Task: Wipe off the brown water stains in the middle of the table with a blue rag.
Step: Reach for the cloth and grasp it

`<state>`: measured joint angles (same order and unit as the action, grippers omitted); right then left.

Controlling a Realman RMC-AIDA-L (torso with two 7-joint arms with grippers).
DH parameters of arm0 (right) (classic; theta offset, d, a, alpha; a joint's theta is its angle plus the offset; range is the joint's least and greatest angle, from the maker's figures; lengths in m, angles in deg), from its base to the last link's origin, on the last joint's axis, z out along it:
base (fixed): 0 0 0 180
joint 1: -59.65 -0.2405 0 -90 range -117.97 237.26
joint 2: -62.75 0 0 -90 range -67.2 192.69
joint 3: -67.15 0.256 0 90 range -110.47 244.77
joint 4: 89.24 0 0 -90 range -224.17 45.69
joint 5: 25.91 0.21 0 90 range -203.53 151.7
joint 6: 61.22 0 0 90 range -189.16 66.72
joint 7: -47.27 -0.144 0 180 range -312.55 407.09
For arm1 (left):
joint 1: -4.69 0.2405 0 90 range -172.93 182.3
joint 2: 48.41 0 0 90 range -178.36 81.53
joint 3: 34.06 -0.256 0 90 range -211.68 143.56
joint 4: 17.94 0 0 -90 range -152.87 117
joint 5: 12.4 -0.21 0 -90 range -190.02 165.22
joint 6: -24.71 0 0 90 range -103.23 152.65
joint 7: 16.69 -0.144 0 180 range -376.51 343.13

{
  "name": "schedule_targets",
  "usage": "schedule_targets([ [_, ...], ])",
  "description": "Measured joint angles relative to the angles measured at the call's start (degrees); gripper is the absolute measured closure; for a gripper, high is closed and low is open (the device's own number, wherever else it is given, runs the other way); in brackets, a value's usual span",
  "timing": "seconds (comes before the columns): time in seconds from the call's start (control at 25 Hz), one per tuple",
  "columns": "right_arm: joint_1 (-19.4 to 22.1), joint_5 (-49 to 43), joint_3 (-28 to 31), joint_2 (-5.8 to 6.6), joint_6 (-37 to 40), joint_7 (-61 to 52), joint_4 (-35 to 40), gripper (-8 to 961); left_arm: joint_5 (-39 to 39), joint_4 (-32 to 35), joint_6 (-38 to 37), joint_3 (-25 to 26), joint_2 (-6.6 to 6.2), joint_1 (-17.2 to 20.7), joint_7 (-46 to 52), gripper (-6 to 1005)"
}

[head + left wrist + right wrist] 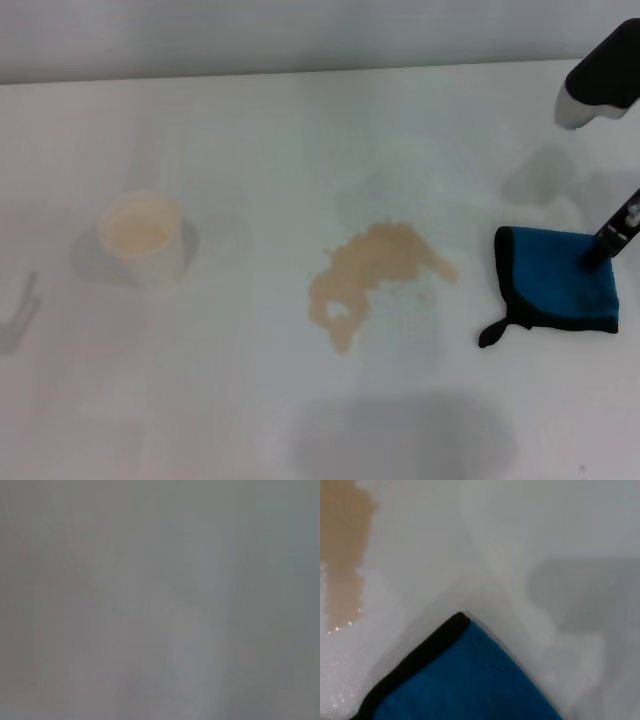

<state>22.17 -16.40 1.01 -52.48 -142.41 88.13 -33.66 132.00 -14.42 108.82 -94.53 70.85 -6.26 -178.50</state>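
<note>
Blue rag [555, 278], lying flat on the white surface [300, 130] at 3 o'clock of the untouched brown water stains [372, 272], is met at its far-right edge by the right pincer [607, 240], seemingly for a grasp; finger spread cannot be told; left pincer unseen.

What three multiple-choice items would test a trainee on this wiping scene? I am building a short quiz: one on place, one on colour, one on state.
1. Where is the blue rag?
A. On the stain
B. Right of the brown water stains, apart from them
C. Inside the cup

2. What colour is the rag's edging?
A. Black
B. Red
C. White

3. What state is the stain in?
A. Wiped away
B. Covered by the rag
C. Unwiped on the table

Key: 1 B, bare table separates them; 2 A, a dark border rims the cloth; 3 C, the blotch lies whole while the right claw meets the rag.
</note>
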Motion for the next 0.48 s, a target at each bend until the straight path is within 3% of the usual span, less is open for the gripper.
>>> schedule_targets([
  [0.16,-2.1,-0.1,0.0,0.12,1.1,0.2,-4.0,272,0.1,0.0,0.0,0.0,-0.01,-0.2,0.0,121],
  [0.48,-3.3,0.1,-0.3,-0.06,1.3,0.6,-5.2,378,0.3,0.0,0.0,0.1,-0.07,-0.2,0.0,121],
])
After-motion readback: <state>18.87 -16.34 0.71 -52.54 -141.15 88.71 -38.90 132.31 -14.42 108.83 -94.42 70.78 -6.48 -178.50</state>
